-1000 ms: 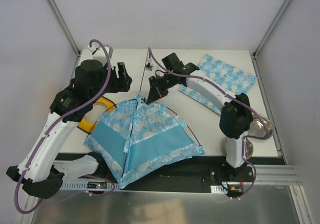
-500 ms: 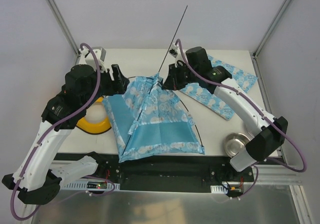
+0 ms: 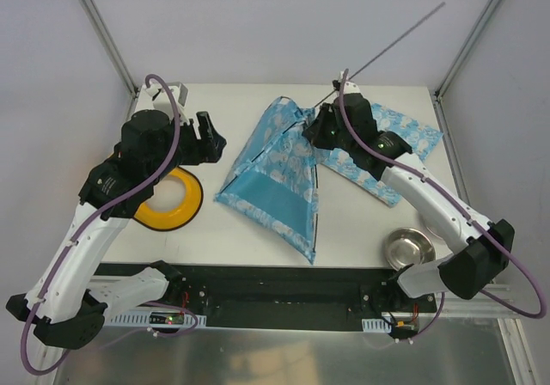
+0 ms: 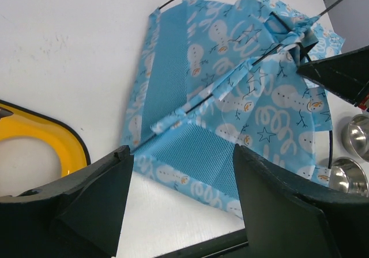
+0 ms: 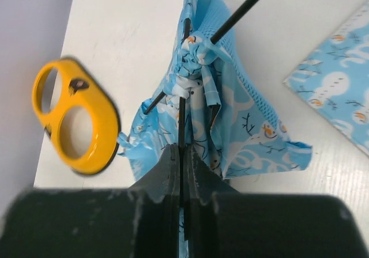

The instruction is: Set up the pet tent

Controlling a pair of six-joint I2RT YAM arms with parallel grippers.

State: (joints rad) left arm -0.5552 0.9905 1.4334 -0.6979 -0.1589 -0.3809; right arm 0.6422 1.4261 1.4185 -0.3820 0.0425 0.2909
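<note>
Two grippers: one working, one waiting
Right gripper [image 5: 181, 154]: clamps black pole [image 5: 183, 117] at pet tent [image 3: 275, 174] peak, propping the fabric up
Left gripper [image 4: 181, 154]: wide, empty, beside it

My top camera sat well back, above and behind the near edge of the white tabletop [image 3: 232, 101], looking steeply down on all of it, out to the far corners. My left wrist camera looked out between my two black left fingers [image 4: 92, 194], close over the tabletop's left half, facing down and rightward. My right wrist camera looked down past my black right fingers [image 5: 167, 177], closest of all, near the far edge. All three shared the light blue snowman-print fabric tent [image 3: 275, 166] and the yellow plastic double-ring bowl holder [image 3: 172, 221].
</note>
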